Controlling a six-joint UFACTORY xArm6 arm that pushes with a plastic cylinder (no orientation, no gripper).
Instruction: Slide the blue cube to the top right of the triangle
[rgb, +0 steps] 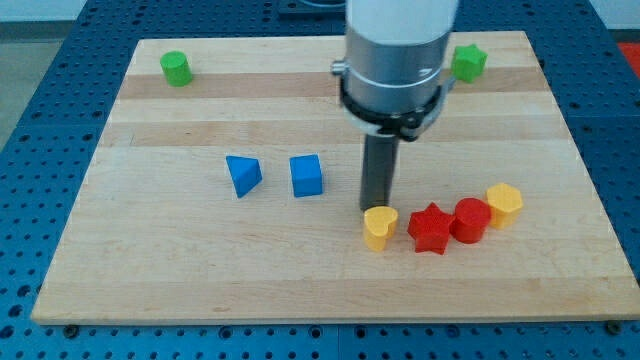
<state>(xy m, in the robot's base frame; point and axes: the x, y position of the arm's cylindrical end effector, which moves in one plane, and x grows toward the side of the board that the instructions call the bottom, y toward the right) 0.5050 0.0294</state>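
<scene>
A blue cube (307, 176) sits on the wooden board near the middle. A blue triangle (243, 175) lies just to its left, a small gap between them. My tip (375, 207) is to the right of the blue cube and a little lower, apart from it. The tip stands right at the top edge of a yellow heart-shaped block (379, 227).
A red star (430, 229), a red cylinder (471, 220) and a yellow block (504, 203) form a row right of the yellow heart. A green cylinder (177, 68) sits at the top left, a green block (468, 62) at the top right. The board (150, 270) has edges all round.
</scene>
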